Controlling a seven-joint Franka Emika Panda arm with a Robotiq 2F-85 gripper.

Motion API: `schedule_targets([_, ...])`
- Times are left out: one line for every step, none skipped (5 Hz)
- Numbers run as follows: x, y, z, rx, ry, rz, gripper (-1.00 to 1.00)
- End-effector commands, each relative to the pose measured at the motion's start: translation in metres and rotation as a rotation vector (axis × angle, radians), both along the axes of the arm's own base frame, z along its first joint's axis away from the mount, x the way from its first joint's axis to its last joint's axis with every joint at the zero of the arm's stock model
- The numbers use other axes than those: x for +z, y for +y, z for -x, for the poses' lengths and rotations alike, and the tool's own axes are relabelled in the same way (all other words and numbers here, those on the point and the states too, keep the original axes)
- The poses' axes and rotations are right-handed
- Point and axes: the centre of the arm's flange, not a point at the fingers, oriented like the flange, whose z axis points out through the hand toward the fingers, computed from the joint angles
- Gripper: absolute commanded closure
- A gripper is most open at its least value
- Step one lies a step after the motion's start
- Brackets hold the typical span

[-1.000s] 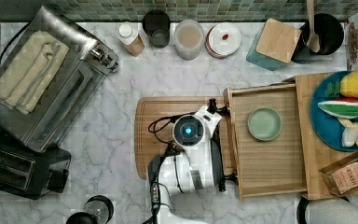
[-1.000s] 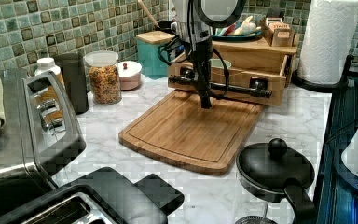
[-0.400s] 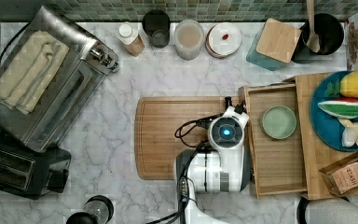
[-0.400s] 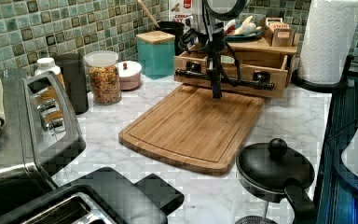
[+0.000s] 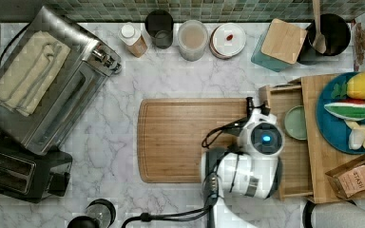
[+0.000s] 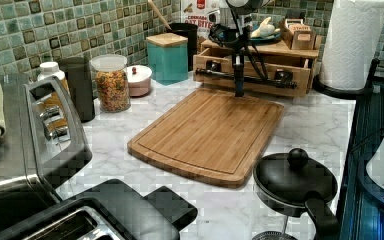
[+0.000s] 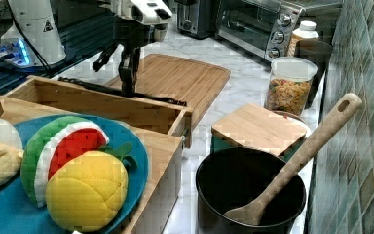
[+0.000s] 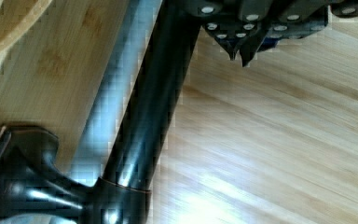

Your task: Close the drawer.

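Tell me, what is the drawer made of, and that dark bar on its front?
The drawer looks like light bamboo or similar wood: pale tan with straight grain lines, smooth and matte. The bar handle looks like dark metal, maybe bronze-coloured: it is glossy, mirrors the light, and shows coppery edges at its joint. It could be coated; the look alone won't settle that.

Arm (image 5: 247,173): white glossy rounded shells, dark seams and dark bands between segments. Round wrist flange (image 5: 264,139), dark disc centre, small blue light lit. Black cable (image 5: 221,130) looped out at flange's left in top view; thicker black cable (image 5: 171,216) trailing off near base end. Gripper (image 6: 238,85): dark, slim vertical profile below white head. Wrist view: dark gripper underside, row of silver screw heads (image 8: 223,28).
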Motion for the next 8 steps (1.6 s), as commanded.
schedule_targets([0.082,-0.209,-0.023,-0.171,-0.307,0.106,1.00])
schedule_targets([0.100,-0.219,-0.014,-0.212,-0.311,0.172,1.00])
schedule_targets([0.100,-0.220,-0.014,-0.212,-0.311,0.172,1.00])
schedule_targets([0.100,-0.219,-0.014,-0.211,-0.311,0.172,1.00])
schedule_targets([0.100,-0.220,-0.014,-0.212,-0.312,0.172,1.00])
schedule_targets([0.100,-0.220,-0.014,-0.212,-0.311,0.172,1.00])
schedule_targets([0.100,-0.219,-0.014,-0.212,-0.311,0.172,1.00])
schedule_targets([0.100,-0.220,-0.014,-0.211,-0.311,0.172,1.00])
